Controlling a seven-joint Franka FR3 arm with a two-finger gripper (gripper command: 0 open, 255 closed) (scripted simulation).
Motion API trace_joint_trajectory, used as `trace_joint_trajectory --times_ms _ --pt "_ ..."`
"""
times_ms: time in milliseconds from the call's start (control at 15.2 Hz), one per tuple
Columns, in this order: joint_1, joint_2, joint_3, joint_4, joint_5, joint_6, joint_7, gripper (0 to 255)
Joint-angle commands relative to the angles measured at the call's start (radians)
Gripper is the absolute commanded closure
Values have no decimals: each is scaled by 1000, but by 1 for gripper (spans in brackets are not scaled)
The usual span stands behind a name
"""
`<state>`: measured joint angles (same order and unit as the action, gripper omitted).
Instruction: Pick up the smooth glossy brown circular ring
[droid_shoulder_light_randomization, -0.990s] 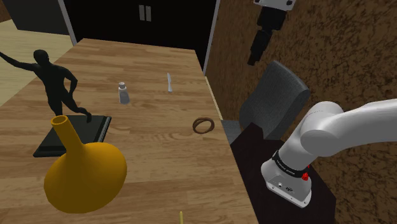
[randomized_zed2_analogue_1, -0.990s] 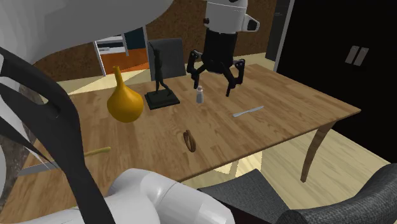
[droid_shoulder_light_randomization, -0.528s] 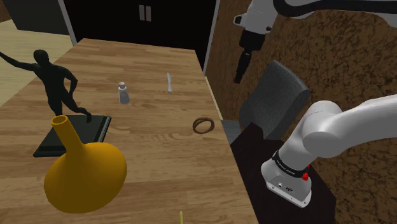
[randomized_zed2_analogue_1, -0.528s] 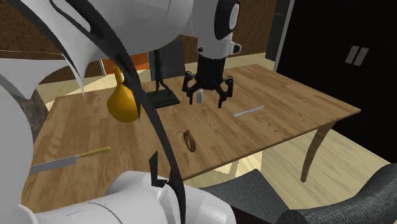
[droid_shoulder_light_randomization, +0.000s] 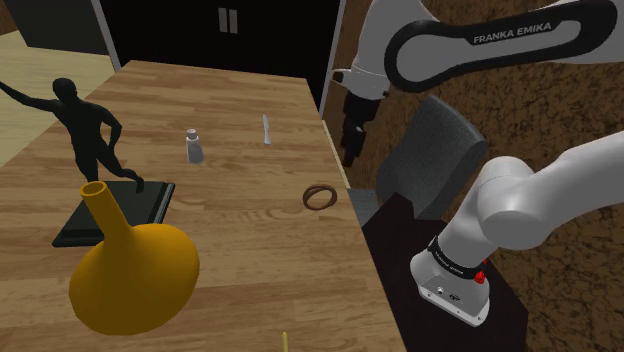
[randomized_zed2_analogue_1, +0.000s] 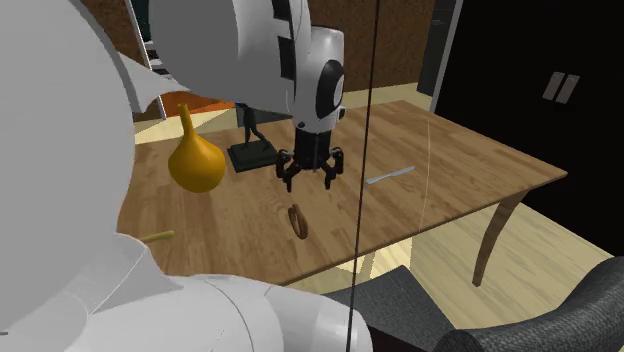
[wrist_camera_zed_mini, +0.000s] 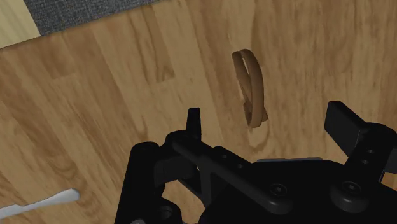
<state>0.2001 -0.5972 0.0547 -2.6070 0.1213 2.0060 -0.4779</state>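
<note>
Ochre and bulbous, a long-necked vase (droid_shoulder_light_randomization: 135, 270) is sitting nearest the lens at the lower left of the shoulder view, on a wooden surface (droid_shoulder_light_randomization: 240, 250) that is stretching away toward the top of the frame. Past it, right of centre and close to the surface's right-hand edge, the brown ring (droid_shoulder_light_randomization: 319, 196) is lying on bare wood with nothing touching it. Just above the ring in the frame, the black end effector (droid_shoulder_light_randomization: 350, 150) is hanging in the air from the white arm (droid_shoulder_light_randomization: 480, 40) and pointing downward. In the wrist view its two fingers (wrist_camera_zed_mini: 193, 124) are standing wide apart, released and empty, with the ring lying on the wood beyond the fingertips and apart from both. In the second exterior view the end effector is hovering near the ring, clear of the wood. Farther back, a black figurine (droid_shoulder_light_randomization: 90, 140) is posing at the left, a small pale bottle (droid_shoulder_light_randomization: 194, 148) is standing near centre, and a pale knife-like utensil (droid_shoulder_light_randomization: 266, 129) is lying toward the far end, with dark cabinet doors (droid_shoulder_light_randomization: 200, 30) closing the top of the frame. Judging by this, the pick is not yet made: lowering, straddling the band, closing and lifting are all remaining.
</note>
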Motion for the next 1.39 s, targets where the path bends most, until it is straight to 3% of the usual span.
trace_joint_trajectory --times_ms 0,330,924,990,1320 --pt "25 50 8 -28 1 86 -50 0" --pt "83 184 33 -71 5 274 -156 0" --pt "86 265 37 -119 14 403 -165 0" --pt "86 265 36 -118 13 402 -166 255" --pt "86 265 36 -117 13 401 -166 255"
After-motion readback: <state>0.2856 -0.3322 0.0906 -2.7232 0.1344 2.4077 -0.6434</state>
